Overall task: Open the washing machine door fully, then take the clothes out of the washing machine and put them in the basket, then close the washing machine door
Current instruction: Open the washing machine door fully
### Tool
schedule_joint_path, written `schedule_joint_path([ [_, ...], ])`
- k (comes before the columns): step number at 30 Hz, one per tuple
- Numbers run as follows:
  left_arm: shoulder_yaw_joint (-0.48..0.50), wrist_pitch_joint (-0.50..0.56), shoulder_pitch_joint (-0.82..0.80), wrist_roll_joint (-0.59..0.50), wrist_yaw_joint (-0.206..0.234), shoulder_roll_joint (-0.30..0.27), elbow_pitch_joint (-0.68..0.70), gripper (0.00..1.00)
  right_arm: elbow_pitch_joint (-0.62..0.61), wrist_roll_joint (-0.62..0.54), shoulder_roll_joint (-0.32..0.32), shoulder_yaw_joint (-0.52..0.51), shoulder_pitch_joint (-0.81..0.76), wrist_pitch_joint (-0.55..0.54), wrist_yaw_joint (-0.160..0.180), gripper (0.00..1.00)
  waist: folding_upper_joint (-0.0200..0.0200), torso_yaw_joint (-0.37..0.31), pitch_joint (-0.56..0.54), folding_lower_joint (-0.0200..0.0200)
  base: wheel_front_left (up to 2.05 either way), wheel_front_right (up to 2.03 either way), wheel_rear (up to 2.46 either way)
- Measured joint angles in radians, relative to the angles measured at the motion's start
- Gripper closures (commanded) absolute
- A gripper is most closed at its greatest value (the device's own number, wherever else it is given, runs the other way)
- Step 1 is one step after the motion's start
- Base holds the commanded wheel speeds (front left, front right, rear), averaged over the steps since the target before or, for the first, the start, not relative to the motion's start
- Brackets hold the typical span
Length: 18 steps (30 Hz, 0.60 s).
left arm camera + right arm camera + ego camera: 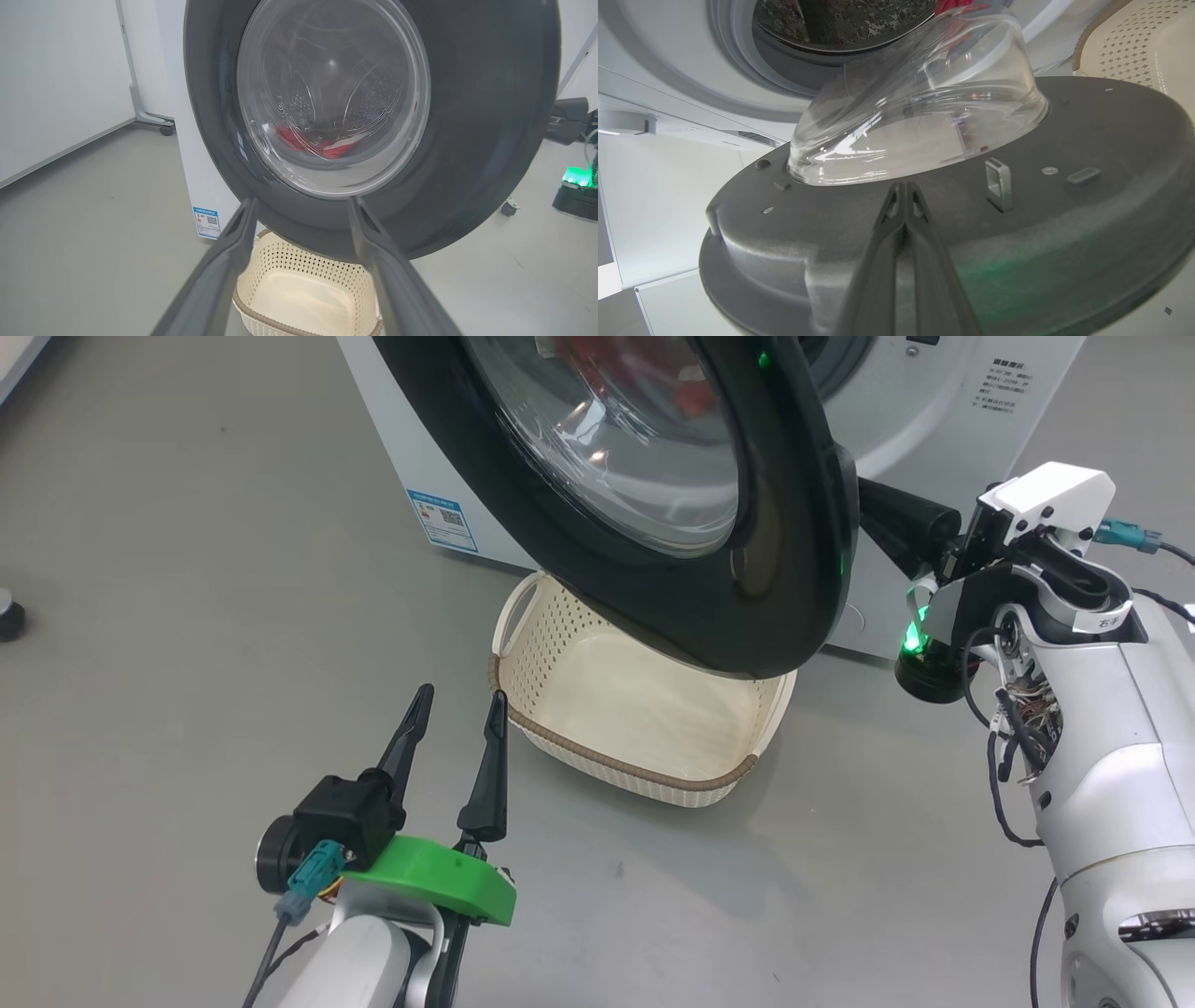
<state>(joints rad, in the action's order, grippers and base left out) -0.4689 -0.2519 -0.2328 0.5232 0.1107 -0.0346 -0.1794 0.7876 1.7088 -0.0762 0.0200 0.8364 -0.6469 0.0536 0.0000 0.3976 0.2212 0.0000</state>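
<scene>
Early days: first step only part done. Shows the door (pixel 794 523) swung out from the machine (pixel 934 439) but, judging by its angle, not fully. Behind the door, has the right gripper (pixel 903 186) with fingers pressed together, tips seemingly touching the door's grey inner face just beside the glass (pixel 924 116) — pinching nothing, probably pushing. In front of the door and lower, has the left gripper (pixel 462 695) spread wide and empty. Under the door's lower edge, finds the basket (pixel 607 775) on the floor (pixel 187 616), holding nothing. Through the door's glass, catches the clothes (pixel 327 147) as a red heap low in the drum (pixel 840 23) — none taken out yet. Leaves nearly everything: swinging the door the rest of the way, lifting the clothes out, dropping them in the basket, shutting the door. Worth minding that overhang above the basket; may well hinder the drop until opened wider.
</scene>
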Motion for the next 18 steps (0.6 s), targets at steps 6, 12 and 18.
schedule_joint_path([
  [6, 0.001, 0.0, 0.008, -0.004, 0.0, 0.0, 0.0, 0.0, -0.029, 0.023, 0.002, 0.028, -0.019, -0.026, 0.0, 1.0, 0.0, -0.003, -0.007, 0.0, 0.0, 0.0, 0.0],
  [12, 0.002, 0.0, 0.009, -0.004, 0.0, 0.0, 0.0, 0.0, -0.064, 0.07, 0.002, 0.067, -0.047, -0.049, 0.002, 1.0, 0.0, -0.002, -0.014, 0.0, 0.0, 0.0, 0.0],
  [18, 0.002, 0.0, 0.011, -0.004, 0.0, 0.0, 0.0, 0.0, -0.108, 0.135, 0.003, 0.145, -0.084, -0.078, 0.011, 1.0, 0.0, 0.0, -0.022, 0.0, 0.0, 0.0, 0.0],
])
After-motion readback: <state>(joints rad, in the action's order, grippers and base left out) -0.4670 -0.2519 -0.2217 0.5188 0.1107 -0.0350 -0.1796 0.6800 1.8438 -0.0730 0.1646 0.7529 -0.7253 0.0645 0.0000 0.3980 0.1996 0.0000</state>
